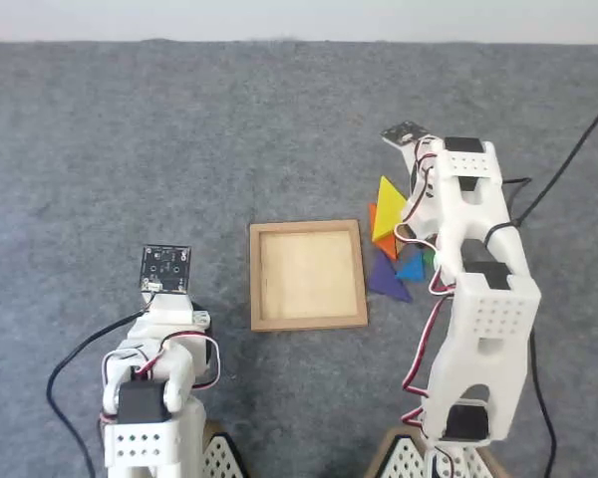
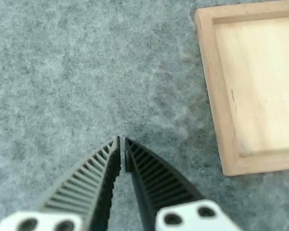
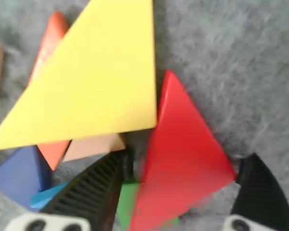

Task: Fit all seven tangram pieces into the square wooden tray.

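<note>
High view. Tray flat at mid-bench. Tangram pieces in a loose heap just right of tray: yellow triangle uppermost, purple piece nearest tray corner, blue piece beside it. Right arm over the heap. Left arm well left of tray.

Left wrist view. Left pincer pressed together, tips all but touching, above grey bench. Tray corner near, off to one side.

Right wrist view. Right pincer spread, astride red triangle; one finger just beside its edge, other finger just beside its corner. Contact not discernible. Yellow triangle overlapping orange piece and tan piece. Green piece partly under red triangle.
</note>
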You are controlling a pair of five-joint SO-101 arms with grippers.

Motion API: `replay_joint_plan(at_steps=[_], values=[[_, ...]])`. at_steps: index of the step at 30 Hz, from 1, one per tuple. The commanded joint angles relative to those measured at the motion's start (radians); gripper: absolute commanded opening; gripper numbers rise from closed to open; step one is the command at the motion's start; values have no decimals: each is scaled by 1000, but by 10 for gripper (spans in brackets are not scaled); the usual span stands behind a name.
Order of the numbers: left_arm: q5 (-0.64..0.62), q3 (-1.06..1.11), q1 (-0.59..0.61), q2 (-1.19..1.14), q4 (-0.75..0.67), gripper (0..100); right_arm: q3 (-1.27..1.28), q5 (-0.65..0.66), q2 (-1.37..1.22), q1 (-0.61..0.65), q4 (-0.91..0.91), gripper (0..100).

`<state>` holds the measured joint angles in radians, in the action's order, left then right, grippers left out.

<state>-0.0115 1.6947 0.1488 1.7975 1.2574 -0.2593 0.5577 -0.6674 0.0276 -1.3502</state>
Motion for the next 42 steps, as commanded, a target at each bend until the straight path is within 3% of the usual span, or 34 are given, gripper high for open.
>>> replay_joint_plan(at_steps=[1,12,25,35,42], values=[[3,-12,-8,11,-2,15,-34,-35,-4,-45,-1,303],[3,-12,-8,11,-2,15,-25,-101,102,-64,-16,303],[3,-12,-8,11,-2,15,206,-141,446,53,-12,307],[3,-12,-8,11,-2,15,206,-74,257,-59,151,307],[3,-12,-8,11,-2,15,199,-26,171,-58,194,307]])
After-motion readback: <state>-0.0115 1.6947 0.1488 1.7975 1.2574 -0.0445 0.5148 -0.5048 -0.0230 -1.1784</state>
